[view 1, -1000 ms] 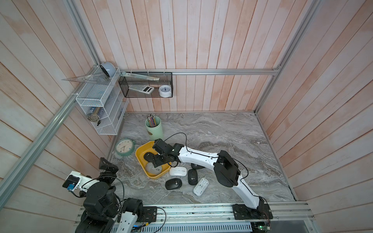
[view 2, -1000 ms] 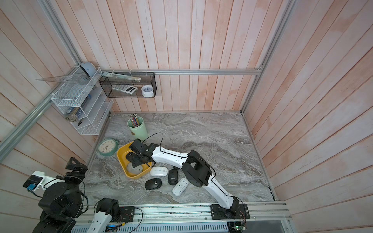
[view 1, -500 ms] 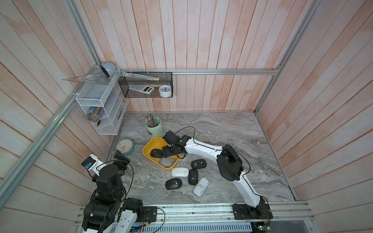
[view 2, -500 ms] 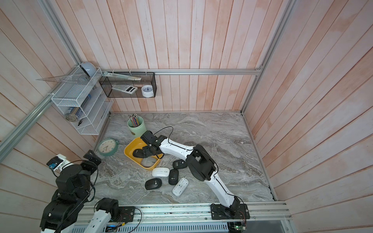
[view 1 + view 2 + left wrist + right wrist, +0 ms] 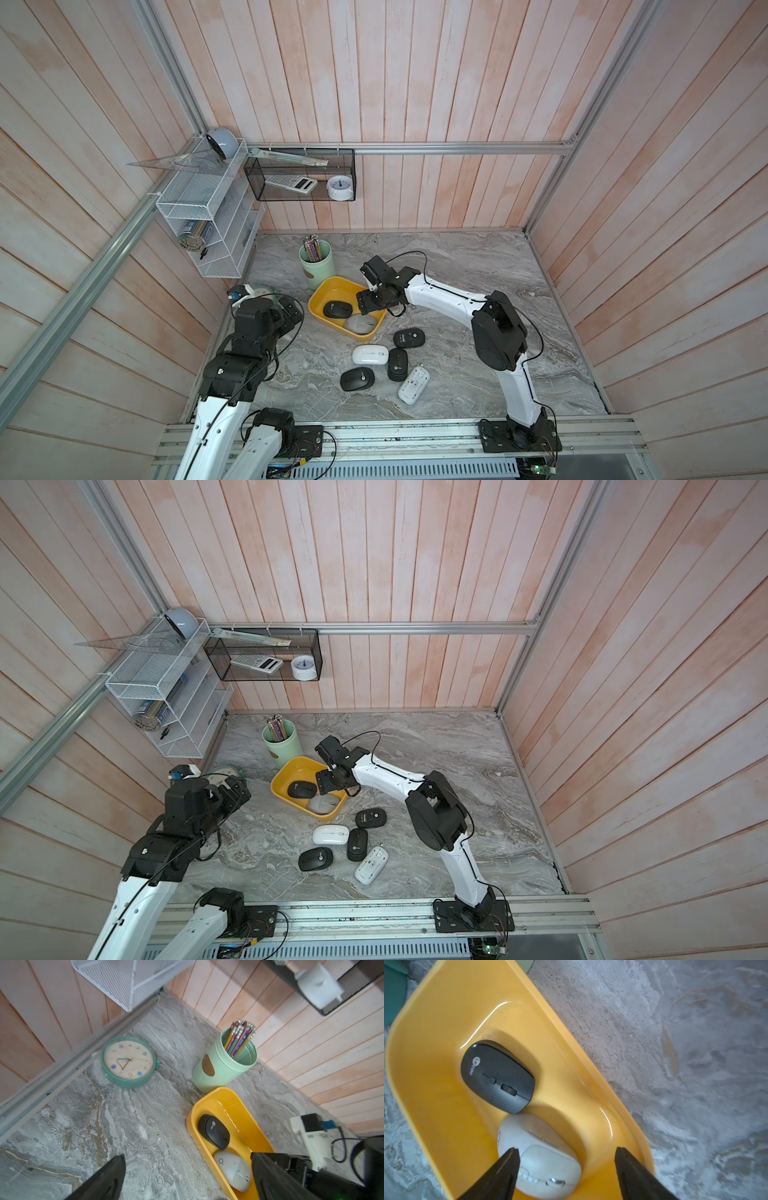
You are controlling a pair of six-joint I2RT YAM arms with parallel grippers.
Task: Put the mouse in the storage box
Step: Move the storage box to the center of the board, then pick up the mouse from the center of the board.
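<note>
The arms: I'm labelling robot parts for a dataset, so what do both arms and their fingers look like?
Both the left arm and right arm have white tube links joined by bulky black joints, with thin black cables looping alongside. Each ends in black, tapering, wedge-shaped fingers.

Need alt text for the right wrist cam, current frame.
A yellow storage box on a grey marbled table holds two mice end to end: a black mouse and a white mouse. The right gripper has its two black fingers apart above the box, empty, one of them partly covering the white mouse.
</note>
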